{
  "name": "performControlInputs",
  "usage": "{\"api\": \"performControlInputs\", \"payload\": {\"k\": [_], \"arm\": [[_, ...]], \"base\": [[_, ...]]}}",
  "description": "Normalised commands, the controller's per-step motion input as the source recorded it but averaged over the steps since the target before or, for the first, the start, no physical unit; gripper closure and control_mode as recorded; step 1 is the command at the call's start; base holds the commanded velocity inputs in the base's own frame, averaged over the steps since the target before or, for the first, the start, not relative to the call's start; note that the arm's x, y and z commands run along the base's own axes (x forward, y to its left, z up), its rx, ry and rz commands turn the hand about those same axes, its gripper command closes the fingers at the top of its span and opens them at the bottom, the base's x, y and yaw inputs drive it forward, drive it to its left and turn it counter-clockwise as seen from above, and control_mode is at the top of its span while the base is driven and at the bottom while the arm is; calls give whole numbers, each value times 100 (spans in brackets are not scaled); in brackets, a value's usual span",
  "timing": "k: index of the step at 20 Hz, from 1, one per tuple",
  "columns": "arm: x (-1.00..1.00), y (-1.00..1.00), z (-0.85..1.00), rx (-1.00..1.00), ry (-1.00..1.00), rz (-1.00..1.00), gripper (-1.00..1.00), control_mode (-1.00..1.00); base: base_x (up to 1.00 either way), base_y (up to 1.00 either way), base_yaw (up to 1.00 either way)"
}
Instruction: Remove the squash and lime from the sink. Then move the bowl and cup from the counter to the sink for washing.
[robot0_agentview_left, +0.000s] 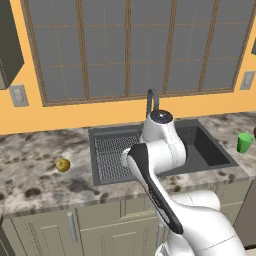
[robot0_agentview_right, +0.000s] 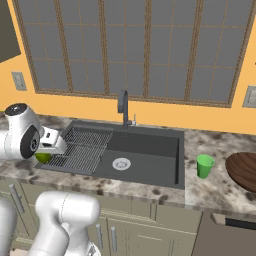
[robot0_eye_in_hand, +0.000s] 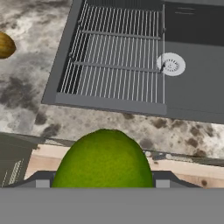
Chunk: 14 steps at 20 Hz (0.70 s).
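From the left base view, the squash (robot0_agentview_left: 62, 164) sits on the counter (robot0_agentview_left: 35, 170) left of the sink (robot0_agentview_left: 212, 155), the cup (robot0_agentview_left: 245, 142) stands on the right, and my arm hides my pincer

From the right, the lime (robot0_agentview_right: 44, 158) peeks out under my hand at the sink's left edge; the bowl (robot0_agentview_right: 243, 170) lies beside the cup

Through my hand camera, my pincer (robot0_eye_in_hand: 103, 186) grips the lime between wide-set jaws, above the counter's front edge

Speckled stone counter (robot0_agentview_left: 35, 175) – polished-looking; the sink (robot0_agentview_right: 145, 165) matt dark grey, with a wire rack (robot0_eye_in_hand: 118, 65) and shiny metal drain (robot0_agentview_right: 121, 163).
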Motion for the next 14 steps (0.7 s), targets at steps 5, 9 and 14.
{"api": "performControlInputs", "payload": {"k": [5,9,14], "arm": [[4,73,0,0,0,0,100,-100],[12,67,0,0,0,0,100,-100],[17,63,-4,1,0,0,100,-100]], "base": [[0,0,0],[0,0,0],[0,0,0]]}}
